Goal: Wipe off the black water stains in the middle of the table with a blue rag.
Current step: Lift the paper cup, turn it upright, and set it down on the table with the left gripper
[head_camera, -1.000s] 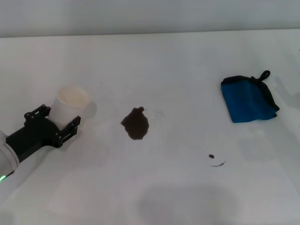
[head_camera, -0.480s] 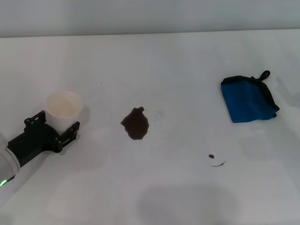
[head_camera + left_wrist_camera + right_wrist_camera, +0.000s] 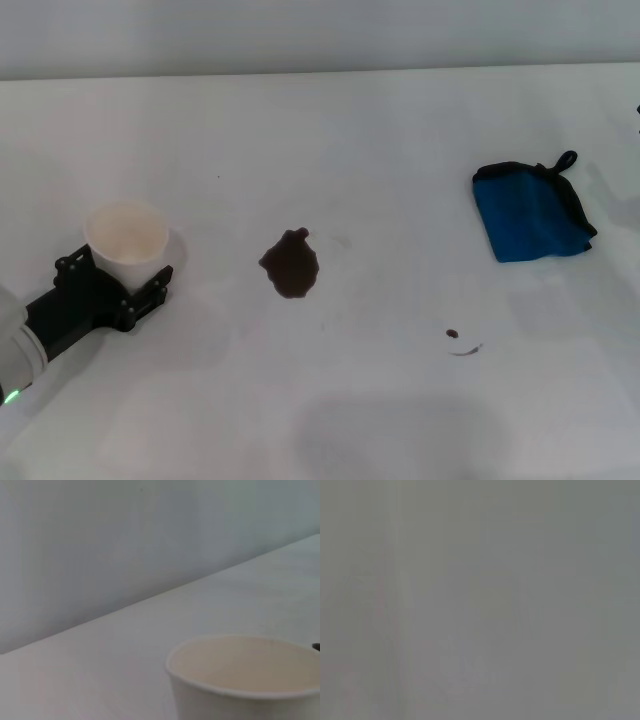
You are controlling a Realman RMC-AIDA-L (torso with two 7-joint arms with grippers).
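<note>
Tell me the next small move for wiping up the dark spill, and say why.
Probably bring the right arm, not in view, to the folded bright blue rag. It lies untouched on the wide white table, apart from the dark brown-black blotch and the small dot and streak. The left gripper is around the white paper cup.

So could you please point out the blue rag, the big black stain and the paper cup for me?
blue rag (image 3: 530, 218): head view, middle of the blue cloth.
big black stain (image 3: 291, 265): head view, centre of the blotch.
paper cup (image 3: 126, 233): head view, its open mouth.
</note>
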